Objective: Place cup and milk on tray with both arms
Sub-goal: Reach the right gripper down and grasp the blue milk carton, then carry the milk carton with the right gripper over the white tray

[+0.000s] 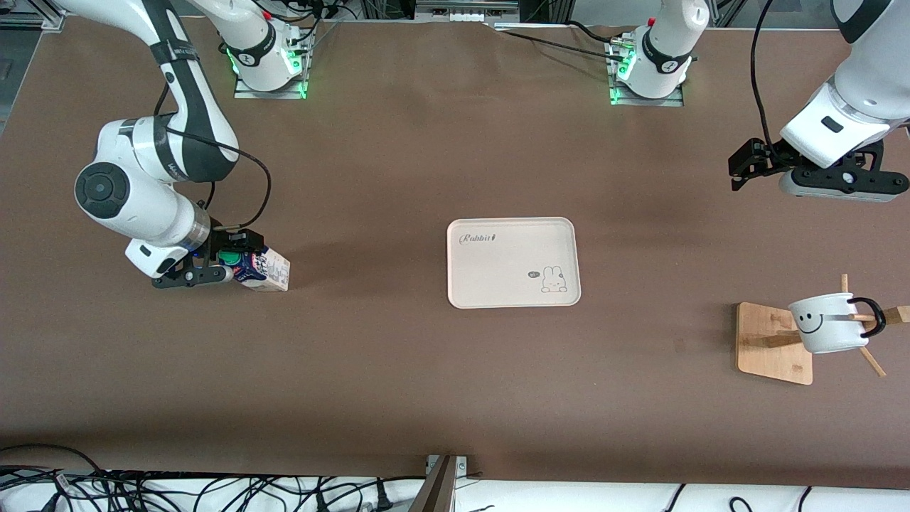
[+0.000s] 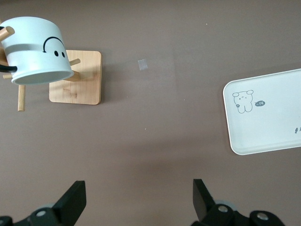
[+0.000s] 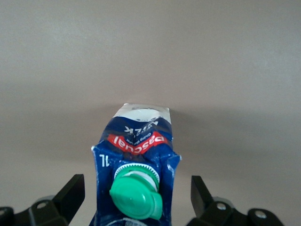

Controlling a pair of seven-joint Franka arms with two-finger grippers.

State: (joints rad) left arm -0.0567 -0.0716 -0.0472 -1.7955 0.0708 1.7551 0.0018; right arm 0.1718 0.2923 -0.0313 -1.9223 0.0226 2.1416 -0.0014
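Front view first: milk point(image 1: 264, 271) standing on the desk point(image 1: 398, 384) toward the right arm's end, well apart from the tray point(image 1: 512, 263) at mid-desk. Right gripper point(image 1: 213, 264) down around the carton's gabled top, fingers spread either side. In the right wrist view, milk point(image 3: 136, 165) centred between the two fingers point(image 3: 70, 195), gaps visible on both sides, so released and not yet pinching. Green cap point(image 3: 136, 197) pointing up at the camera.

Cup point(image 1: 828, 323) hanging tilted on a peg of the wooden rack point(image 1: 775, 343) toward the left arm's end, black handle point(image 1: 871, 316) hooked on the peg, also well apart from the tray. Left gripper point(image 1: 743, 167) up in the air over bare desk, farther from the front camera than the rack's spot on the desk; left wrist view showing fingers point(image 2: 73, 202) wide apart, holding nothing, with cup point(image 2: 37, 52) and tray point(image 2: 268, 113) both in sight.

Handling, as a judgement: carton probably light, with soft cardboard walls; likely to dent or pivot if squeezed hard at the gable. Better taken across the flat body just under the fold, with moderate force. Cup rigid, glazed, probably slippery and breakable; best gripped across the rim wall or near the handle, then lifted along the peg's line before swinging toward the tray. Tray flat and low-rimmed, so both items need an upright set-down.
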